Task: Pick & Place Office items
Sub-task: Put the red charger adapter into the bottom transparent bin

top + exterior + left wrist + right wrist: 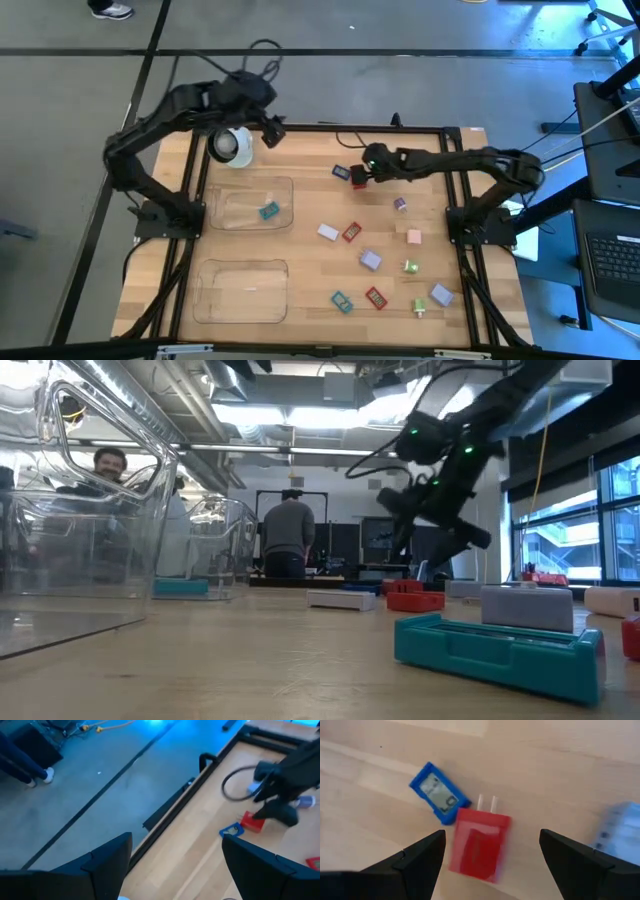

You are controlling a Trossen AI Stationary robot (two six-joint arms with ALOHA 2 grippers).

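The right arm reaches across the table's far side, its right gripper (pixel 490 865) hovering with fingers spread wide directly above a red plug-shaped piece (pixel 480 842), not touching it. A blue piece (pixel 438 793) lies touching the red one's corner. The left gripper (pixel 272 128), also open and empty, hangs beside the white cup (pixel 232 146). Other small pieces are scattered over the table (pixel 310 215); one teal piece (pixel 268 211) lies in the farther clear tray (pixel 228 205).

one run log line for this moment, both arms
right gripper: open, above red piece | blue piece: touching it | left gripper: open, waiting by white cup
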